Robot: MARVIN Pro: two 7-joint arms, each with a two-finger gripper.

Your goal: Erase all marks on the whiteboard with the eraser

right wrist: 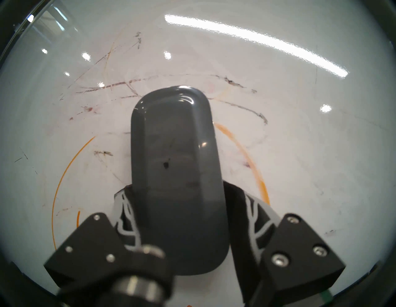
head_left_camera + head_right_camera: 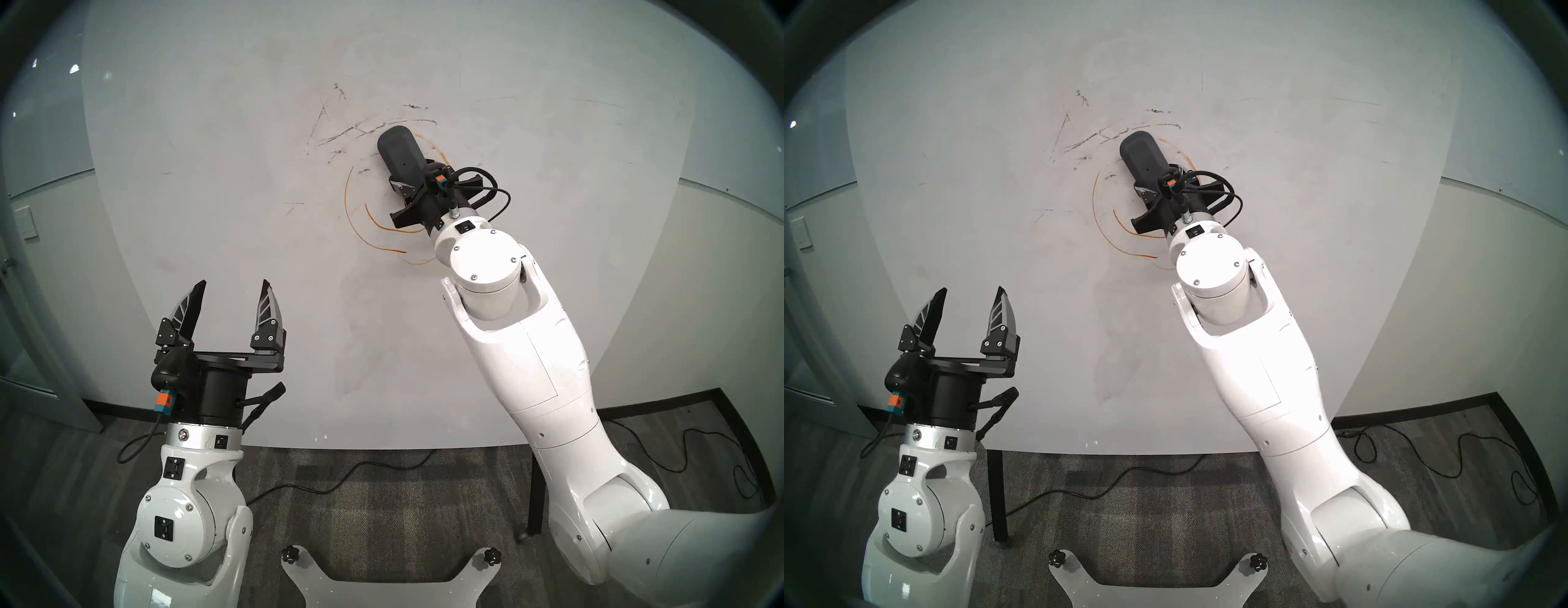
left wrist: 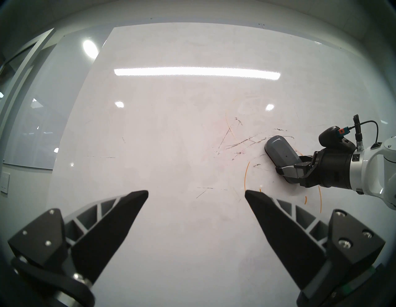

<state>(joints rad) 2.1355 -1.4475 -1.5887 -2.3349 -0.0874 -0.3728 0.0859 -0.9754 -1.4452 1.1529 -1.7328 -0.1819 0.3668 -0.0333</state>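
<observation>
A: Around the whiteboard (image 2: 212, 191): grey carpet (image 2: 382, 501) below it, a black cable (image 2: 339, 475) trailing across the floor, a light switch plate (image 2: 26, 221) on the wall at the far left. Does anything block the board?

B: Only the right arm (image 2: 530, 361) itself, whose wrist hides the lower right part of the orange face outline (image 2: 348, 199).

A: And the eraser (image 2: 399, 150)?

B: One dark grey eraser, its lower end pinched between the two fingers of the right gripper (image 1: 182, 216), its free end reaching up and left beyond the fingertips. It lies flat against the board at the top of the orange oval, just under the black streaks (image 2: 352, 131).

A: The other arm?

B: The left gripper (image 2: 231, 293) hangs low at the left, well apart from the marks, jaws spread wide with nothing between them.

A: The count?

B: Two arms, two grippers, one eraser, one whiteboard. Orange arcs show on both sides of the eraser, with scattered black scratches above and left.
</observation>
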